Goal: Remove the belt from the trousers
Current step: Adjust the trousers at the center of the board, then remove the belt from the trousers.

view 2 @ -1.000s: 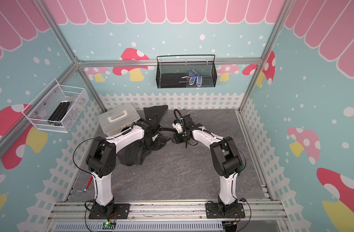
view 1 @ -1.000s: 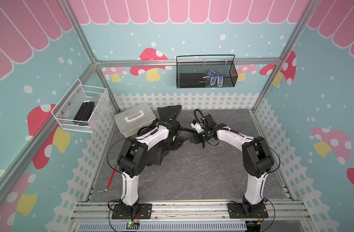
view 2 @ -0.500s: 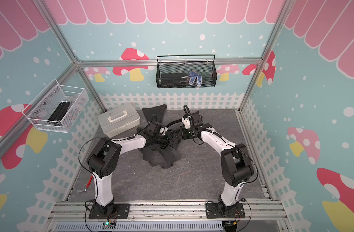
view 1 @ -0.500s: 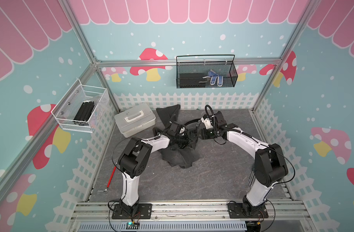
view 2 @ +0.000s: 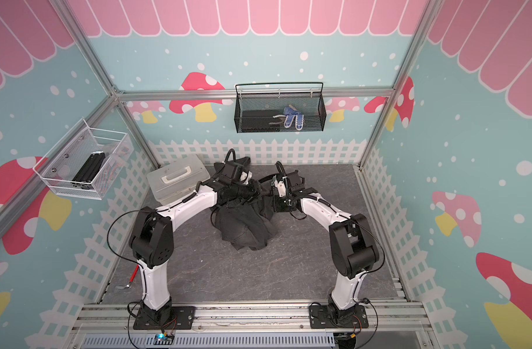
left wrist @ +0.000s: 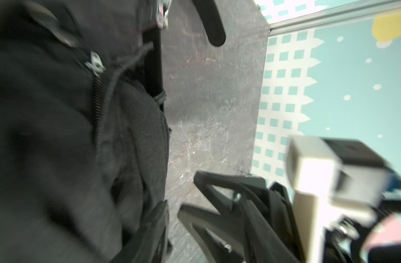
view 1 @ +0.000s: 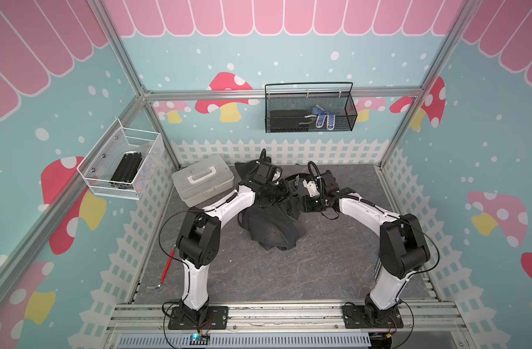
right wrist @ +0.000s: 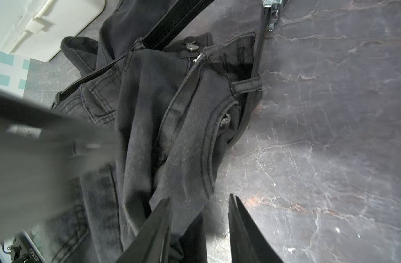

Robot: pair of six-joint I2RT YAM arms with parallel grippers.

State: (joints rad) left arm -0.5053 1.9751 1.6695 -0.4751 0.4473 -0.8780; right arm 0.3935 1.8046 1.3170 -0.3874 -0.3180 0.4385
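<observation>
Plainly, right gripper (right wrist: pixel 199 198) partly open, empty, at edge of trousers (right wrist: pixel 149 118).

trousers (view 1: pixel 273 225) heaped mid table (view 1: pixel 288 272); belt (right wrist: pixel 172 20) through waistband loops; case (view 1: pixel 198 184) behind-left of trousers.

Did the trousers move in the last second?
Yes. In both top views the trousers have slid away from the grey case, toward the robot's right side.
</observation>
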